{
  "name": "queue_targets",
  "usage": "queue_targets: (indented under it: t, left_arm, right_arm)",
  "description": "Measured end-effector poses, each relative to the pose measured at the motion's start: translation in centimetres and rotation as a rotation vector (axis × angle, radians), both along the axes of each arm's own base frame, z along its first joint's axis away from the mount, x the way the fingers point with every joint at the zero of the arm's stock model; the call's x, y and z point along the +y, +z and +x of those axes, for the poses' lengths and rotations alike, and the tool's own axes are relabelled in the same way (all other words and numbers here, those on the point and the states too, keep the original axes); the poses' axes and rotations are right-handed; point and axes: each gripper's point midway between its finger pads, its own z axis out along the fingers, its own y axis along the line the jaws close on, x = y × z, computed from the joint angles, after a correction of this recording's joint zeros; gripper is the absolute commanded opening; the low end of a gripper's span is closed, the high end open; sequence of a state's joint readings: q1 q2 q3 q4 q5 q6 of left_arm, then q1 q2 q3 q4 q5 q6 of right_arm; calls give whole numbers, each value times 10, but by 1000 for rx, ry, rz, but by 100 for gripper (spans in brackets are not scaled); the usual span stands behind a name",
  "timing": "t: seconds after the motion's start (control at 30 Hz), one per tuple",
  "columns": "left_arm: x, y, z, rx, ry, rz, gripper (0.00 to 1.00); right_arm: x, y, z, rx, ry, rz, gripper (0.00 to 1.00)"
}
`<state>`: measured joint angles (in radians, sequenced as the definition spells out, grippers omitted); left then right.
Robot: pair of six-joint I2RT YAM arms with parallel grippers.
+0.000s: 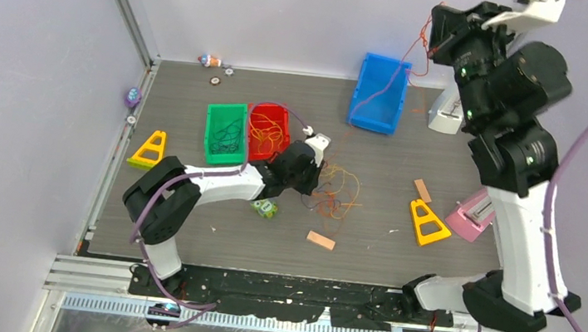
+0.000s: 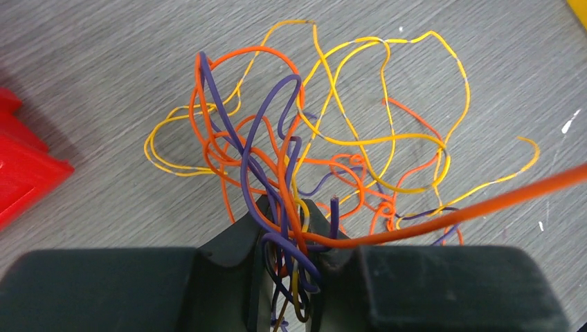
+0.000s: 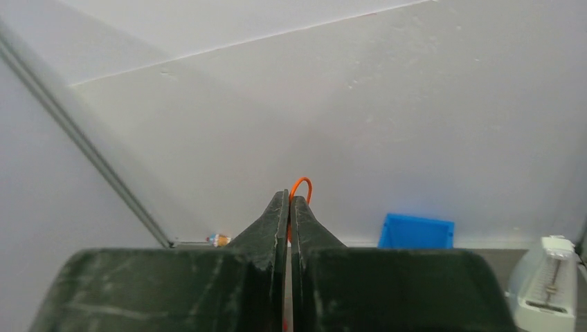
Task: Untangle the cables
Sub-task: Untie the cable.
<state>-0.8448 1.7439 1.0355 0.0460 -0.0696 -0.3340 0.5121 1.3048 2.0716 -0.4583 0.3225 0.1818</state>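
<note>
A tangle of thin orange, yellow and purple cables lies on the grey table mid-centre; it fills the left wrist view. My left gripper is low over the tangle and slightly open around a bundle of purple, orange and yellow strands. My right gripper is raised high at the back right, shut on one orange cable. That cable runs taut from it down across the blue bin to the tangle and crosses the left wrist view.
A green bin and a red bin hold some cables behind the left arm. A blue bin stands tilted at the back. Yellow wedges, small wooden blocks, pink and white devices lie about.
</note>
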Motion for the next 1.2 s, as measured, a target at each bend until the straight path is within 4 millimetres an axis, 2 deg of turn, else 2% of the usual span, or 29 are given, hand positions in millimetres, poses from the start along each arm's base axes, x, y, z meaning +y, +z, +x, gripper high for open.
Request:
queue_targets:
  t: [0.1, 0.13, 0.23, 0.3, 0.33, 0.43, 0.5, 0.6, 0.63, 0.67, 0.83, 0.9, 0.97, 1.07, 1.13, 1.2]
  left_arm:
    - [6, -6, 3, 35, 23, 4, 28]
    - [7, -10, 5, 61, 28, 1, 34]
    - [9, -25, 13, 146, 51, -24, 53]
    - [14, -33, 14, 196, 67, -37, 56]
    - [17, -37, 15, 219, 77, -43, 55]
    - [19, -36, 16, 253, 94, -75, 41]
    - [18, -35, 16, 270, 92, -97, 36]
    - [16, -33, 14, 288, 82, -122, 36]
    - [15, -33, 15, 291, 82, -129, 34]
    - [15, -33, 14, 294, 82, -134, 29]
    - [23, -39, 10, 302, 98, -140, 1]
    - [32, -40, 6, 288, 111, -145, 0]
    - [44, -37, 2, 264, 125, -151, 0]
    - [49, -24, 2, 217, 127, -171, 0]
    - [48, -12, 8, 171, 119, -187, 0]
    - [47, -4, 11, 139, 111, -194, 0]
  right_arm:
    - [-9, -7, 28, 36, -70, -8, 6]
    - [-14, -5, 35, 39, -92, -4, 6]
    - [-28, 16, 42, 2, -129, 34, 5]
    - [-36, 37, 34, -47, -137, 68, 5]
    - [-38, 44, 30, -65, -137, 80, 5]
    - [-46, 64, 13, -125, -133, 117, 5]
    - [-50, 69, 7, -143, -135, 125, 5]
    - [-60, 65, 8, -137, -159, 126, 5]
    - [-63, 60, 12, -125, -169, 127, 5]
    - [-66, 56, 16, -114, -178, 128, 5]
    - [-86, 24, 38, -19, -255, 123, 6]
    - [-95, 9, 41, 26, -290, 117, 5]
    - [-99, -20, 38, 90, -301, 103, 6]
    - [-98, -86, 24, 205, -287, 75, 12]
    - [-98, -150, 8, 306, -275, 57, 15]
    - [-99, -201, -1, 383, -282, 55, 16]
